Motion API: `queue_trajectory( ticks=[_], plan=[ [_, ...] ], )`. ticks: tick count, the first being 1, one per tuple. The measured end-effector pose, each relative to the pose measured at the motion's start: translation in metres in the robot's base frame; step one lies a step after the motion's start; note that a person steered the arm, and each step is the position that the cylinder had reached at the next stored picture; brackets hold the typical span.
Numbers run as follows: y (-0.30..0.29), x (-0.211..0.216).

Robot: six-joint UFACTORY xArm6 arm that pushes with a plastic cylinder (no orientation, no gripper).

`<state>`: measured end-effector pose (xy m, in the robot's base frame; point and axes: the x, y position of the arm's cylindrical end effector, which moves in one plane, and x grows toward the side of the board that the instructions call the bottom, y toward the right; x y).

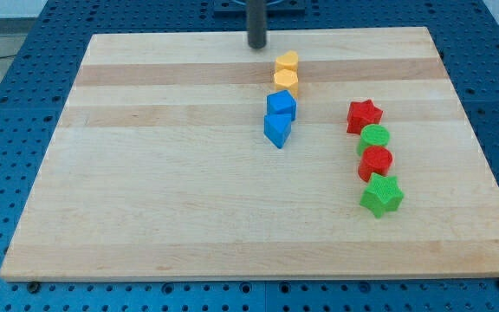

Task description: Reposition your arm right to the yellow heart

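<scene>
The yellow heart [287, 63] sits near the top centre of the wooden counter [163, 199], touching a second yellow block [286, 82] just below it, with two blue blocks [280, 107] [277, 130] continuing that column downward. My tip [257, 46] rests up and to the view's left of the heart, apart from it; the arm carries no gripper. On the view's right a separate column runs red star [364, 115], green round block [374, 138], red round block [375, 161], green star [381, 195].

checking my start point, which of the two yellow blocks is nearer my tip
The upper yellow block, the heart, at the top of the yellow-blue column. My tip sits just up and left of it; the other yellow block lies directly below it.
</scene>
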<state>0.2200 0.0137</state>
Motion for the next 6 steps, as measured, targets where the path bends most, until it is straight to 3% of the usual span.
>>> queue_trajectory(
  ticks=[2, 6],
  plan=[
    [0.069, 0.006],
    [0.073, 0.039]
  ],
)
